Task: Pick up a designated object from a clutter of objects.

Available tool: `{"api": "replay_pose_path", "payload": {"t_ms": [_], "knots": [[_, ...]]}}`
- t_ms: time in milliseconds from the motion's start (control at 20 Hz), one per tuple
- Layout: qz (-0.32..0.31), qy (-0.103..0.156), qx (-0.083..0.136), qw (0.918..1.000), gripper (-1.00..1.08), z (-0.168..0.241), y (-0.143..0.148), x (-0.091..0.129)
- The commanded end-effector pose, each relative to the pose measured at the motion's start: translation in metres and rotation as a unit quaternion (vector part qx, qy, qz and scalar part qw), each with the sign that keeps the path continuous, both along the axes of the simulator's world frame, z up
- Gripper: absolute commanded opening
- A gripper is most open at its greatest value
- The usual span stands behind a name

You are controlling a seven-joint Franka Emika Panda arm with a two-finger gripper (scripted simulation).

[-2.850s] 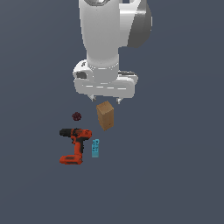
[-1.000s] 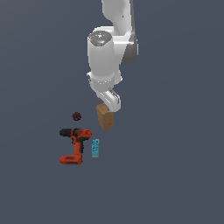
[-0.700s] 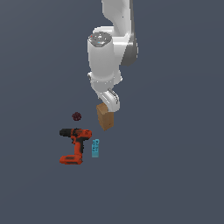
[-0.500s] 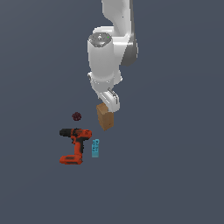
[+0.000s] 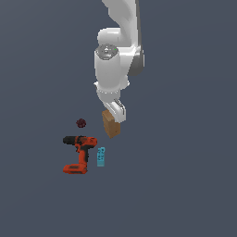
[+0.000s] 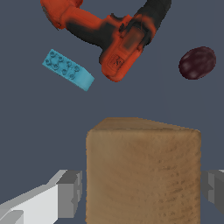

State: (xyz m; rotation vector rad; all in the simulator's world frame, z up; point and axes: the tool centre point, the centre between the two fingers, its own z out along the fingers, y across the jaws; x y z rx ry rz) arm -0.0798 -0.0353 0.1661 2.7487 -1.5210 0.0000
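- Tan-brown wood fills your wrist view: the wooden block (image 6: pixel 143 170) stands upright between the two gripper fingers (image 6: pixel 65 192), with a narrow gap showing on each side, so the pads do not touch it.
- Your gripper (image 5: pixel 115 112) is spread open around the block, holding nothing; in the exterior view its fingers come down over the block's upper end (image 5: pixel 110 124).
- You find the block resting on the dark grey floor (image 5: pixel 185 176), to the exterior view's right of the small dark red ball (image 5: pixel 81 123) and apart from it.
- You see the orange-and-black power drill (image 5: pixel 78 152) lying on its side, nearer the camera than the ball and toward the exterior view's left of the block.
- You see the cyan studded brick (image 5: pixel 101 157) lying flat just beside the drill, on its right in the exterior view, not touching the block.
- From the wrist camera, the drill (image 6: pixel 109 30), the brick (image 6: pixel 68 70) and the ball (image 6: pixel 197 63) all lie beyond the block.
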Motion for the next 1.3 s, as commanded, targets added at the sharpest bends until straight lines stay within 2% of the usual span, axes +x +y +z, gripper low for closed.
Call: {"api": "replay_pose_path", "payload": {"t_ms": [0,350,400,1000,1250], "knots": [[-0.001,0.0,0.0,1.0,1.0,-0.011,0.0,0.0],[-0.001,0.0,0.0,1.0,1.0,-0.023,0.0,0.0],[-0.001,0.0,0.0,1.0,-1.0,-0.023,0.0,0.0],[-0.001,-0.001,0.0,1.0,-1.0,-0.021,0.001,0.001],[-0.001,-0.001,0.0,1.0,-1.0,-0.012,0.01,0.006]]}}
